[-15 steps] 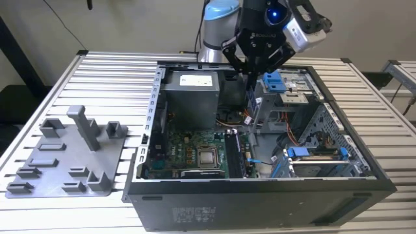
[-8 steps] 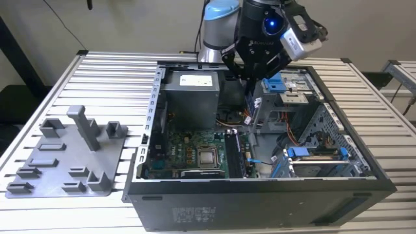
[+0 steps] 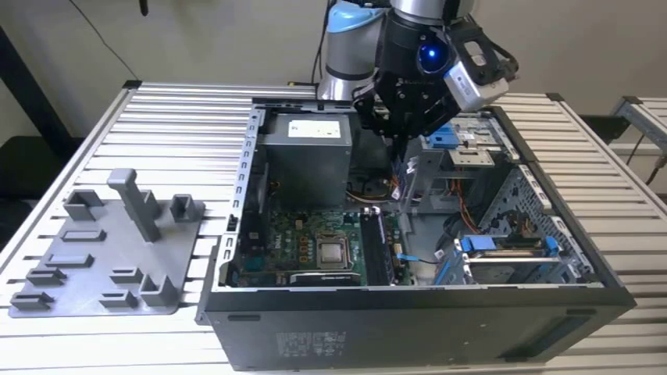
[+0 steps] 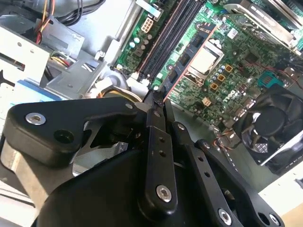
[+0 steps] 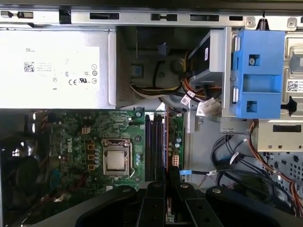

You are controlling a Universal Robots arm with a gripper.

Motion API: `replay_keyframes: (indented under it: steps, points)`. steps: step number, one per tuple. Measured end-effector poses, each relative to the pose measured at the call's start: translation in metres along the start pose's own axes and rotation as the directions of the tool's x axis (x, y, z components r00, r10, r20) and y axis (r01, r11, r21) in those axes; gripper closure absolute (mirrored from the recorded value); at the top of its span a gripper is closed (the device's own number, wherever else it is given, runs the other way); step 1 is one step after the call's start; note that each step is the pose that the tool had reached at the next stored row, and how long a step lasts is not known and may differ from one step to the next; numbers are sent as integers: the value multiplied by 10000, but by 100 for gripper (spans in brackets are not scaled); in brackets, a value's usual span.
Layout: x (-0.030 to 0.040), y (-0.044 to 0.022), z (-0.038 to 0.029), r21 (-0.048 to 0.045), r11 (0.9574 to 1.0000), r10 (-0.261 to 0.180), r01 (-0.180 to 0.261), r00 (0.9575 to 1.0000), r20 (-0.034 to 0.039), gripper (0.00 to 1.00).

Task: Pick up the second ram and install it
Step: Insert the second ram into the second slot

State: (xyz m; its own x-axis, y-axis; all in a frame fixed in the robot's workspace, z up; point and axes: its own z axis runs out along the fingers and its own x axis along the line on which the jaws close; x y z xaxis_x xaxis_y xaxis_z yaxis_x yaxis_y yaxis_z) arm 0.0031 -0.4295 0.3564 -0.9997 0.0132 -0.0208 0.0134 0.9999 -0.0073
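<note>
Black multi-link gripper [image 5: 167,180] is clamped on the second ram [image 5: 166,142], a long, very thin dark memory stick pinched between the fingertips [image 4: 154,106].

The stick runs edge-on out beyond the fingertips. In both wrist views it reads as a narrow dark strip with a reddish line down one side. Its label face is not visible.

It is held on edge and lengthwise along the black memory slots [image 5: 154,146] beneath the hand, probably so its contact edge can meet a slot squarely. Judged not yet seated: in the exterior view the gripper sits high over the open black computer case [image 3: 417,328].

Green motherboard [image 5: 71,137] and square silver processor socket [image 5: 116,161] lie to one side of the hand. Grey plastic holder tray [image 3: 105,266] is well away from it, outside the case.
</note>
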Motion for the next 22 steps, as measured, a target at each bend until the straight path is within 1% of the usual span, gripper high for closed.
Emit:
replay_keyframes:
  steps: [2, 4, 6, 11, 14, 22]
  points:
    - [2, 0, 36, 0, 10000, 2, -2, 10000, 0, 86]
    - [9, -1, 72, 0, 10000, 2, -2, 10000, 30, 86]
    - [23, -6, 108, 1, 10000, 1, -1, 10000, 34, 86]
    - [31, -92, 199, -1, 10000, 1, -1, 10000, 35, 86]
    - [40, -131, 253, 0, 10000, 2, -2, 10000, 35, 86]
    - [69, -168, 399, 0, 10000, 10, -10, 10000, 35, 86]
